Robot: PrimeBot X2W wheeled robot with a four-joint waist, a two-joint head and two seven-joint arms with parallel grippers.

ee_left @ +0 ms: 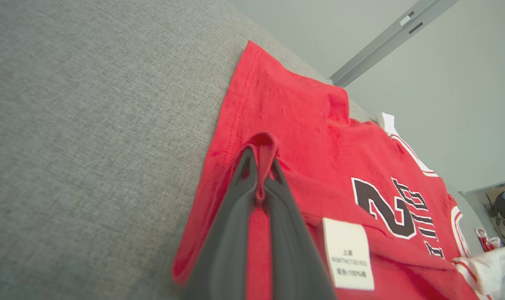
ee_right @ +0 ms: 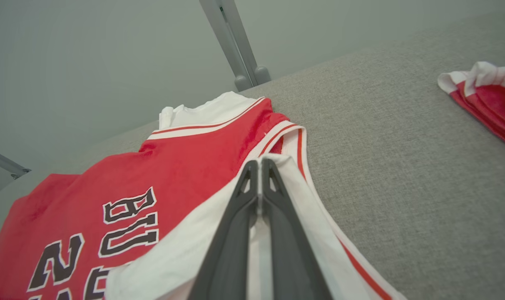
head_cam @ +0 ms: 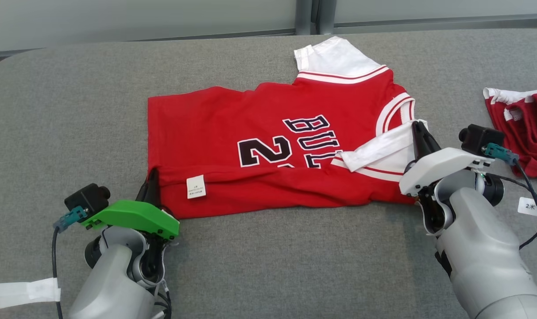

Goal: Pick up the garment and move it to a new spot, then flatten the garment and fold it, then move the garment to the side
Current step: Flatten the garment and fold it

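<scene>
Fingers of L gripper (ee_left: 260, 160) pinching red jersey (head_cam: 215, 128) hem, R gripper (ee_right: 259, 164) pinching its white sleeve (head_cam: 379, 148)

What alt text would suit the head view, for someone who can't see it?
A red basketball jersey lies partly folded on a grey padded surface. The left gripper pinches its lower corner, and the right gripper pinches its white sleeve.
</scene>
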